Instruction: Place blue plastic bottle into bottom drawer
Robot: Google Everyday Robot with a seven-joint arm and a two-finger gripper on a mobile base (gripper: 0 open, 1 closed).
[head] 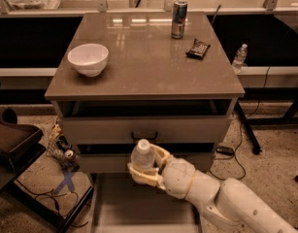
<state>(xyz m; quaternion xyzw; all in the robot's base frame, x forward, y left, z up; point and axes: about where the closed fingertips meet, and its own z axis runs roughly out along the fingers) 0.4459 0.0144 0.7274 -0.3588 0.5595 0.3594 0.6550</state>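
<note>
The blue plastic bottle (141, 155), clear with a white cap, is held upright in my gripper (147, 168), which is shut on it. The gripper and its white arm reach in from the lower right. They hold the bottle in front of the cabinet's middle drawer, above the pulled-out bottom drawer (112, 205), a wide pale tray at the frame's bottom. The bottle's lower half is hidden by the fingers (142, 174).
On the cabinet top (139, 67) stand a white bowl (88, 58), a blue-silver can (178, 19) and a dark snack packet (197, 48). A small bottle (240, 56) stands far right. A dark chair (12, 140) and cables with clutter (61, 152) lie on the floor at left.
</note>
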